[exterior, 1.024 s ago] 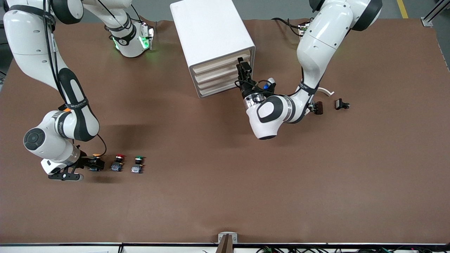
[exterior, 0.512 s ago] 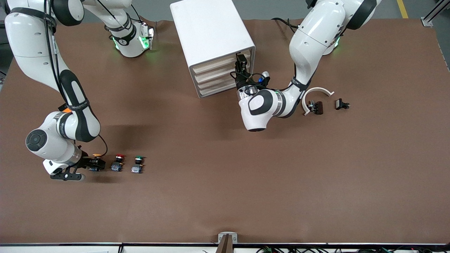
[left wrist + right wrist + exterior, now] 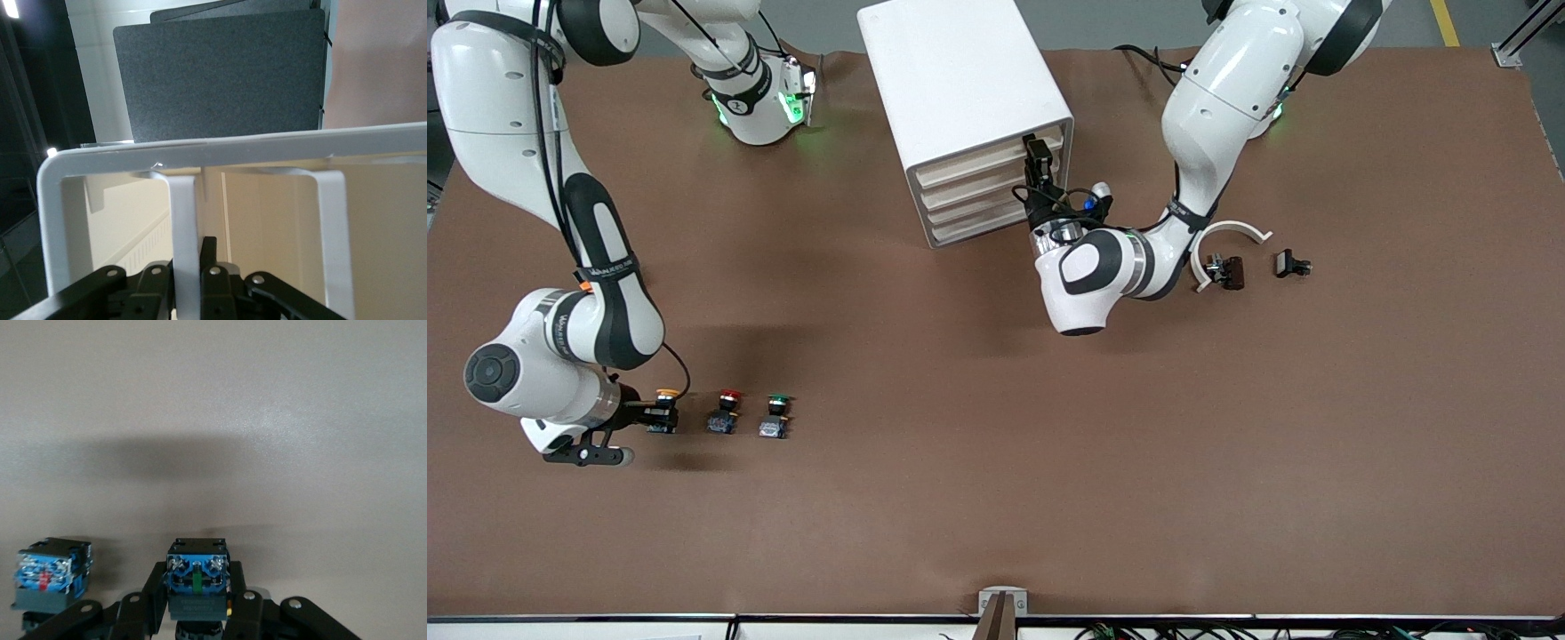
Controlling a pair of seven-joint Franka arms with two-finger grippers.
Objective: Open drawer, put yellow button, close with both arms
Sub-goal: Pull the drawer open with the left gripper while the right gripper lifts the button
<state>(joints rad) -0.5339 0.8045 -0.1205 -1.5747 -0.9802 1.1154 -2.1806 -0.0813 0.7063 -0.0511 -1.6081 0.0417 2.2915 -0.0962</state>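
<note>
At lower left of the front view, the right gripper (image 3: 649,416) is clamped on the yellow button (image 3: 663,410), which sits on the brown bench (image 3: 996,444) at the end of a row with a red-capped button (image 3: 725,412) and a green-capped button (image 3: 775,417). The right wrist view shows the held button's blue base (image 3: 197,577) between the fingers (image 3: 248,608).

At upper centre, the left gripper (image 3: 1037,163) is closed on the handle (image 3: 184,227) of the top drawer (image 3: 989,162) of the white cabinet (image 3: 960,80). A white curved piece (image 3: 1227,236) and two small dark parts (image 3: 1291,263) lie toward the left arm's end.
</note>
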